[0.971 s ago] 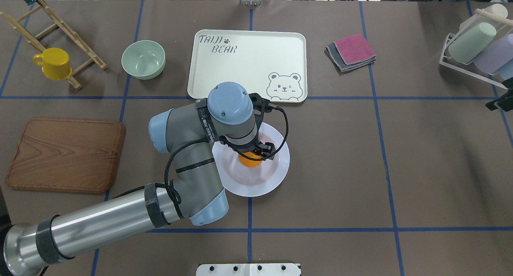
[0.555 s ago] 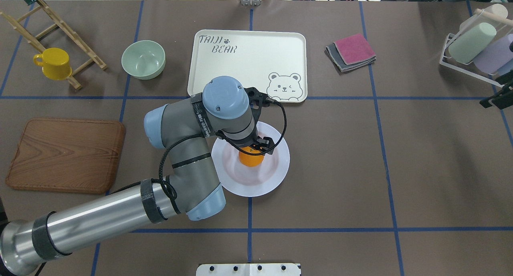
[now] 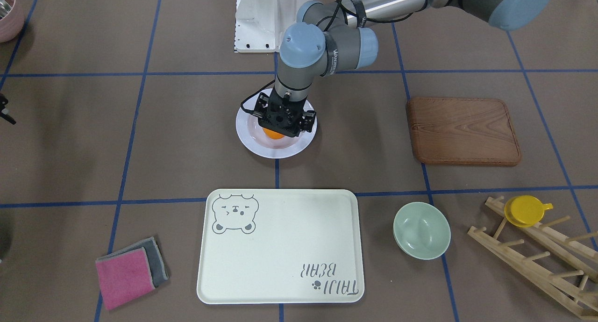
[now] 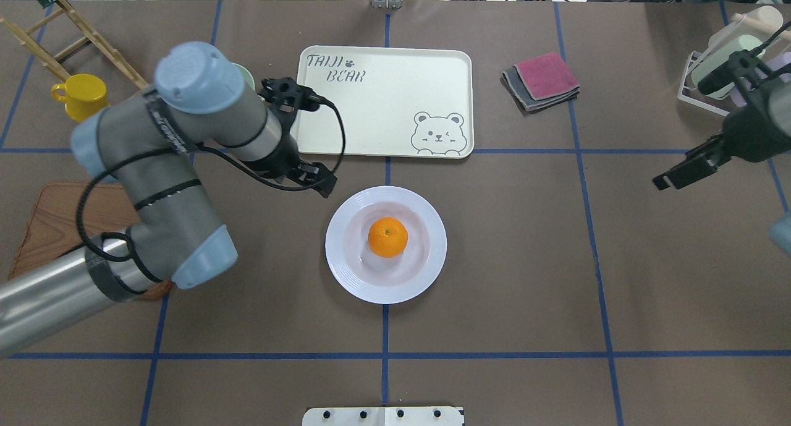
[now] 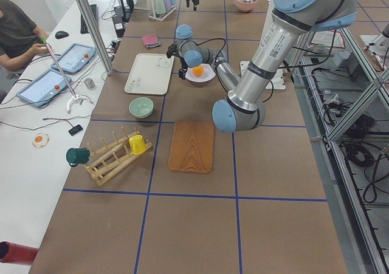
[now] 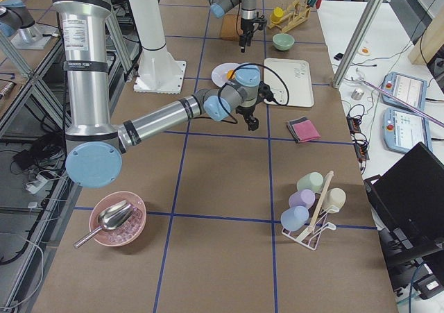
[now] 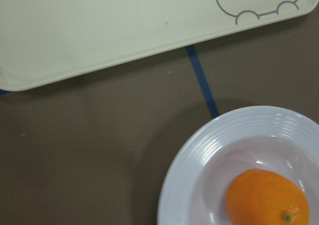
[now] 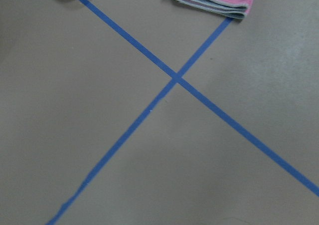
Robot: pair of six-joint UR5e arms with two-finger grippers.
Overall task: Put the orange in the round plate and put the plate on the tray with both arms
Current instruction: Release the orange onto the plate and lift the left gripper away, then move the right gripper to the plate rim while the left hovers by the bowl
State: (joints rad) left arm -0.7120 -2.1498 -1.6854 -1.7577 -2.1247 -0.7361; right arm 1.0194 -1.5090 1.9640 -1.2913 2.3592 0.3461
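My left gripper [image 4: 314, 177] has its jaws apart and holds nothing. It hangs above the table [image 4: 525, 259], just off the plate [image 4: 426, 272], on the plate's tray side and toward my left. My right gripper [image 4: 683, 171] is well away from the plate on its other side. Its jaws are wide open, and nothing shows in its grasp.

The orange [image 4: 387, 237] sits in the plate's sunken centre, dimple up, free of both grippers. The plate rests on the table, near the tray [image 4: 383, 104] but not touching it.

Step in hand, as I judge it, is the two-arm pickup of the plate.

1. Bring each gripper to the plate's rim, on opposite sides.
2. Close on the ribbed rim only. It looks glossy and probably slippery, so seat the fingers deep.
3. Lift both sides together and keep the plate level, because the orange can roll.
4. Clear the tray's lip, lower the plate flat onto the tray's bare middle, and release both grippers together.
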